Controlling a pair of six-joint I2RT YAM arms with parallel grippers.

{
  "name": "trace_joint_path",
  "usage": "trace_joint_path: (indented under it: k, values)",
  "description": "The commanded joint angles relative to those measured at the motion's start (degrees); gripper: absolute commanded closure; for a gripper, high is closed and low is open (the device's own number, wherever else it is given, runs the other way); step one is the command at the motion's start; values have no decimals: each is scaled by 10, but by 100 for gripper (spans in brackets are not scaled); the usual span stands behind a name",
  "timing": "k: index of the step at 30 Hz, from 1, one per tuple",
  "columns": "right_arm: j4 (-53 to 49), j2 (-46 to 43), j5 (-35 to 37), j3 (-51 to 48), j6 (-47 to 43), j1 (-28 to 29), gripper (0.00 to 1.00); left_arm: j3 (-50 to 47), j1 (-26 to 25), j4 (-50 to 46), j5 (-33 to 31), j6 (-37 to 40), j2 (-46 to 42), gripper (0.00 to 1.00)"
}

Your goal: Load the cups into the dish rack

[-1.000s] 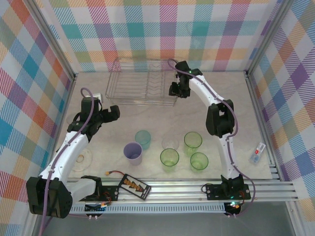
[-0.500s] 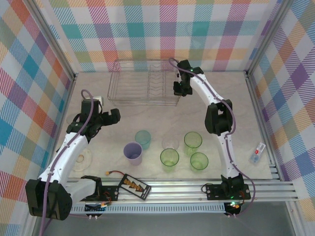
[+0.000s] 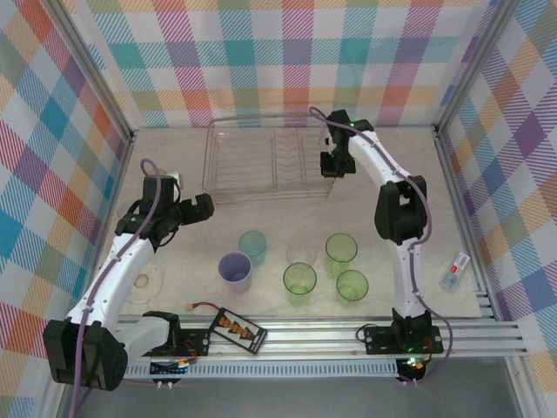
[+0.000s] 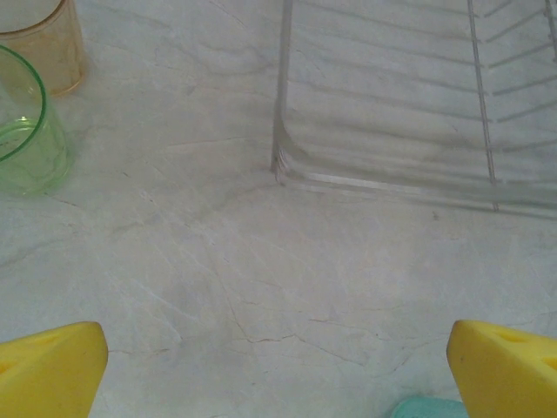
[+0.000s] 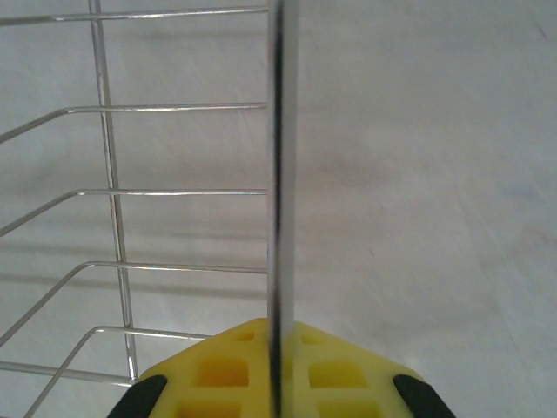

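On the dish rack's right wall the right tool clamps; left tool gapes near the cups.

Dish rack stands behind the cups.

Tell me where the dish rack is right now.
In the top view the dish rack lies at the back of the table, centre, behind the cups, its right wall pinched by the right gripper.

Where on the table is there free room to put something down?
Free: the strip between the rack and the cups; also right of the right arm, up to the wall. Crowded: the near middle, among the cups.
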Motion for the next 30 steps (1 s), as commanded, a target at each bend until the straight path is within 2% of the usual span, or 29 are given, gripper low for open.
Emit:
trace_joint_path:
  k: [1, 10, 16, 30]
  values:
    - [-38, -83, 37, -70, -52, -5, 100, 16, -11, -15, 20, -22, -13, 0]
    - [33, -224, 42, -278, -48, -13, 100, -5, -27, -19, 27, -43, -46, 0]
    - [63, -280, 39, -374, -27, -19, 100, -7, -31, -32, 31, -52, -58, 0]
    - [87, -345, 24, -477, -14, -22, 100, -27, -34, -43, 25, -55, -94, 0]
